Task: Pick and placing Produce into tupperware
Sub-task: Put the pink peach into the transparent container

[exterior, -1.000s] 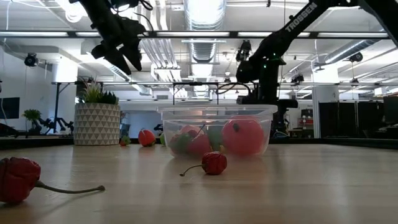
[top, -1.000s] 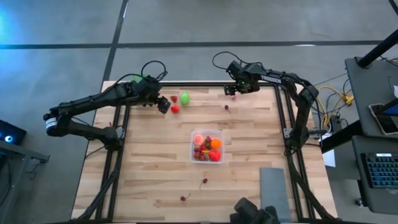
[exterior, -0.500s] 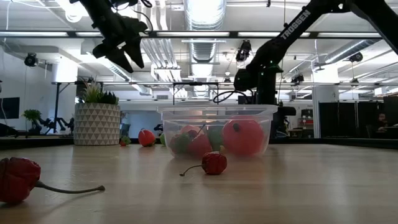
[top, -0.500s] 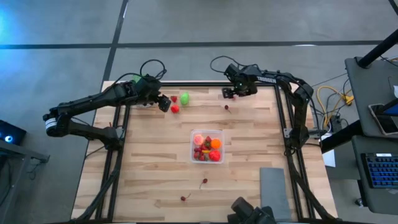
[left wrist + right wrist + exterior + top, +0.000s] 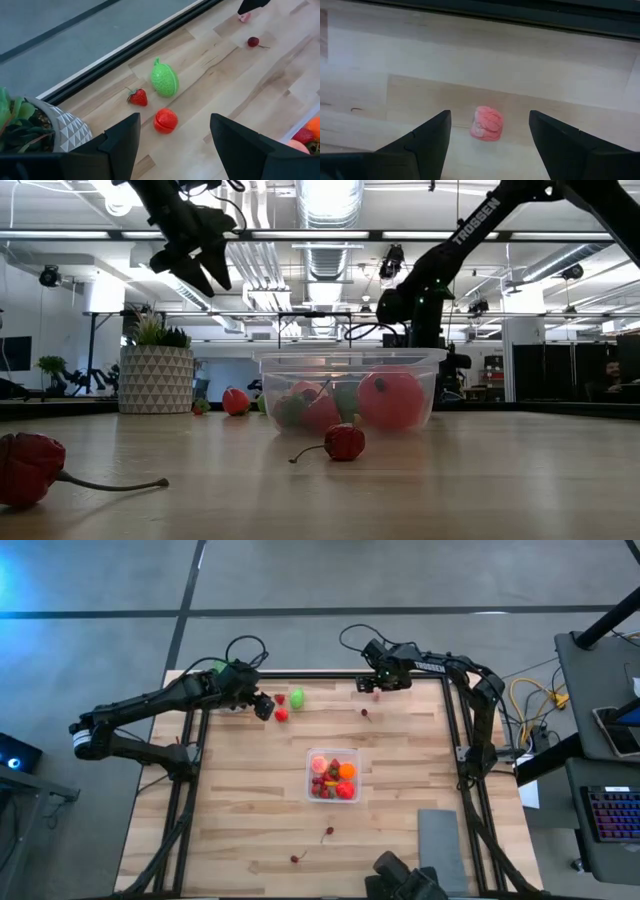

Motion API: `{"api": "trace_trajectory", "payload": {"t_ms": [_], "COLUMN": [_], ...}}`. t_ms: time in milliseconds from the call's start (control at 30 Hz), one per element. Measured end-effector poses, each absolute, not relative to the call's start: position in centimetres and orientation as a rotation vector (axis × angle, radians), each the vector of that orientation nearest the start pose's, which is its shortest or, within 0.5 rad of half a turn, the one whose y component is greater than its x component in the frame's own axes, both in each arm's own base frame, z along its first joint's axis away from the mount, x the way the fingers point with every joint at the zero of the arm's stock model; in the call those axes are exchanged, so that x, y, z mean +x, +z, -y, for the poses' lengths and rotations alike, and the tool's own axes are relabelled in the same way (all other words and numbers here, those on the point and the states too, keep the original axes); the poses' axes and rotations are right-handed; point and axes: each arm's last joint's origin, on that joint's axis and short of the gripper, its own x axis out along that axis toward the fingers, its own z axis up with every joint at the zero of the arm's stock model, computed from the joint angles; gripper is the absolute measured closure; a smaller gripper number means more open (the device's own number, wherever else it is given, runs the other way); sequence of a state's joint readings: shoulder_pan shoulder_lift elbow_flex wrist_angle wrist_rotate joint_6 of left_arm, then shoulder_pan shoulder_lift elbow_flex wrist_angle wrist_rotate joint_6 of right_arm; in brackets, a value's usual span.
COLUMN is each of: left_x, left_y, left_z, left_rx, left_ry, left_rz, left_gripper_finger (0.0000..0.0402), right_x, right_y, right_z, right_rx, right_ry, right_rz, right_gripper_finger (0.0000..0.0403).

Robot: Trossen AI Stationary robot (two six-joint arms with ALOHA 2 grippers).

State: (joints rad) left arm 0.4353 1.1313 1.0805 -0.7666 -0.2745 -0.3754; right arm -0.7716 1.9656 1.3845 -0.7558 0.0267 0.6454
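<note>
The clear tupperware (image 5: 333, 775) stands mid-table with several fruits inside and also shows in the low view (image 5: 350, 388). Near the far edge lie a lime-green piece (image 5: 165, 83), a small strawberry (image 5: 138, 97) and a red ball (image 5: 165, 120). My left gripper (image 5: 263, 706) hovers open above and just left of them. My right gripper (image 5: 366, 688) is open over the far edge. A pink piece (image 5: 487, 124) lies on the wood ahead of its fingers, untouched. One cherry (image 5: 366, 713) lies near it, and two more (image 5: 328, 832) (image 5: 296, 858) lie toward the near edge.
A potted plant (image 5: 155, 370) stands at the far left corner, close behind my left gripper. A flat grey pad (image 5: 440, 840) lies at the near right. The black table frame (image 5: 320, 675) runs along the far edge beside the pink piece. Bare wood lies left of the tupperware.
My right gripper has moved a little toward the table's left along the far edge and come lower, staying open. No fruit has moved.
</note>
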Motion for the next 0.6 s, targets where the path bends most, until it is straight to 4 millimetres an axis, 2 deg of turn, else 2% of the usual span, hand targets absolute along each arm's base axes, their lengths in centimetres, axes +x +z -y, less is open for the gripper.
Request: {"api": "trace_trajectory", "payload": {"t_ms": [200,400,600], "left_x": [19.7,19.7,19.6], "left_y": [32.0,32.0,32.0], "left_z": [-10.1,-10.1,-10.1], "left_rx": [-0.391,-0.39,-0.391], "left_ry": [0.821,0.821,0.821], "left_rz": [-0.698,-0.699,-0.699], "left_gripper_finger": [0.0175,0.0175,0.0175], "right_x": [27.0,27.2,27.4], "right_y": [16.4,14.8,14.8], "right_z": [26.8,27.2,27.3], "right_rx": [1.017,1.043,1.041], "right_ry": [-1.113,-1.107,-1.099], "right_rz": [-1.043,-1.084,-1.08], "right_gripper_finger": [0.0143,0.0143,0.0143]}}
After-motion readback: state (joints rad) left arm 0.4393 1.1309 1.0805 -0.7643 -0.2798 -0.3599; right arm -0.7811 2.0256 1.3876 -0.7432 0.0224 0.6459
